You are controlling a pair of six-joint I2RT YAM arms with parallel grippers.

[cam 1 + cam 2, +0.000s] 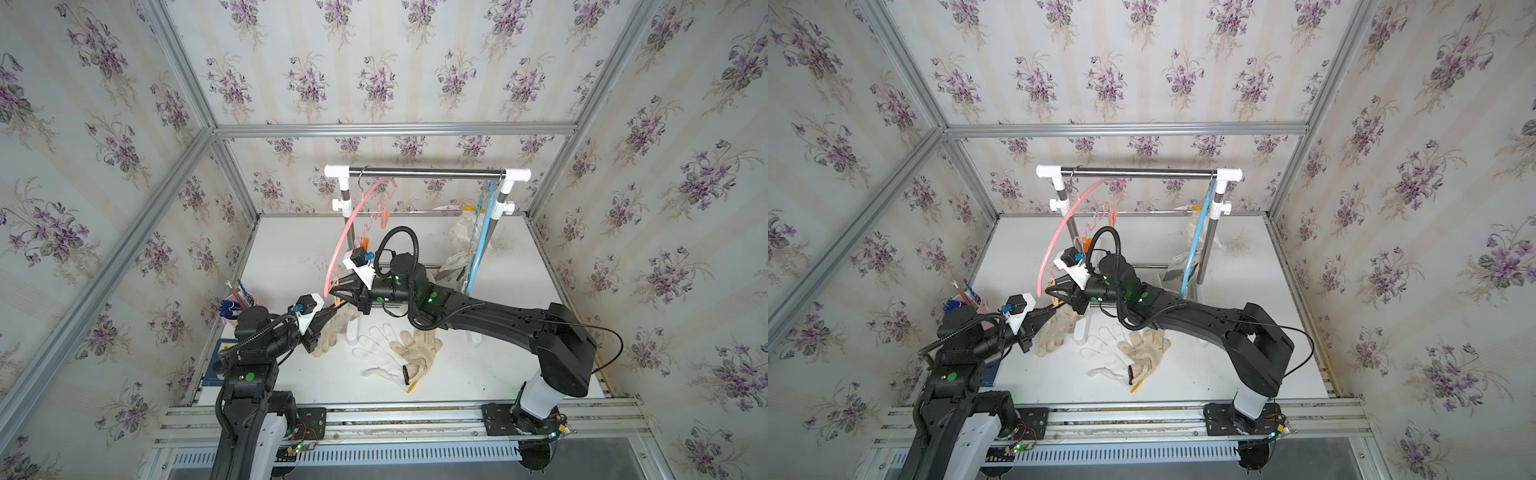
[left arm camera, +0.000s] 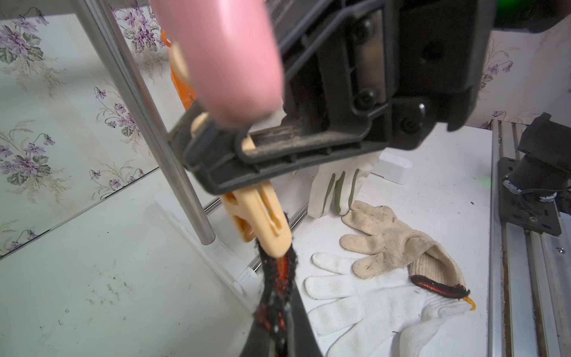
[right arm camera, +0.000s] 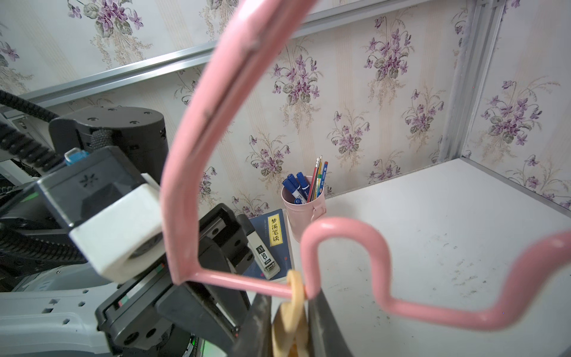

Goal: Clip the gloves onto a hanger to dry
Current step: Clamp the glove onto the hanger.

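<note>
A pink hanger (image 1: 353,224) (image 3: 191,154) hangs from the rack rail (image 1: 428,173). My right gripper (image 1: 338,291) (image 3: 289,315) is shut on a peach clip (image 2: 262,222) (image 3: 293,309) on the hanger's lower bar. My left gripper (image 1: 332,309) (image 2: 279,309) is shut on the black-and-red cuff (image 2: 278,278) of a cream knit glove (image 1: 332,332) (image 1: 1054,332). The cuff's edge meets the clip's tip. A white glove (image 1: 382,357) (image 2: 370,296) and a dirty-cream glove (image 1: 415,349) (image 2: 389,238) lie overlapping on the table. Two more gloves (image 1: 453,266) (image 2: 340,188) hang on a blue hanger (image 1: 482,232).
A pink cup of pens (image 1: 241,303) (image 3: 304,207), a blue book (image 3: 275,235) and a stapler (image 3: 262,256) sit at the table's left edge. The rack's steel post (image 2: 154,123) and white feet stand close behind both grippers. Aluminium frame rails border the table.
</note>
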